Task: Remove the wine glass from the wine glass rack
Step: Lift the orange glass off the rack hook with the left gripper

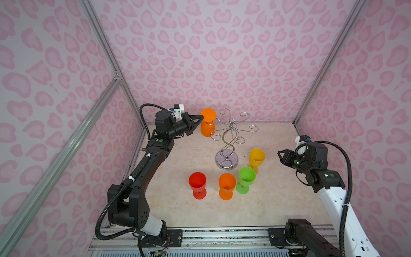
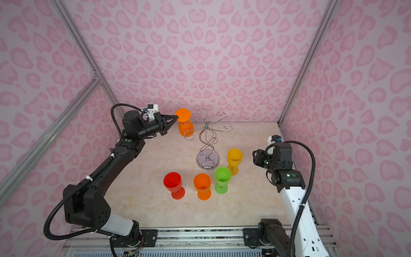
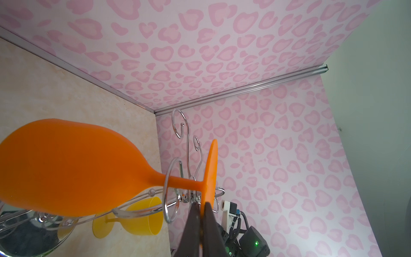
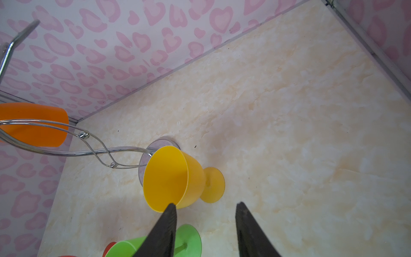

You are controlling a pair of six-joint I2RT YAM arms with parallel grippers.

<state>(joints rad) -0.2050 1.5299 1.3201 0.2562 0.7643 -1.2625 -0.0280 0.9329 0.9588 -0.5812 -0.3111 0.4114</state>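
Left tool was pinching the foot rim of the orange wine glass, which hung bowl-down with its stem inside a curled arm of the wine glass rack. Grasp appeared complete; sliding the stem clear of the arm remained. Right tool stood spread and empty near the yellow glass, 1 of 4 standing upright on the surface.

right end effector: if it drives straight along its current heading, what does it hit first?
Most likely the yellow wine glass. In the right wrist view its bowl and foot stand just ahead of the open right end effector, slightly toward one finger. Depth is unclear, so it may only clip the rim.
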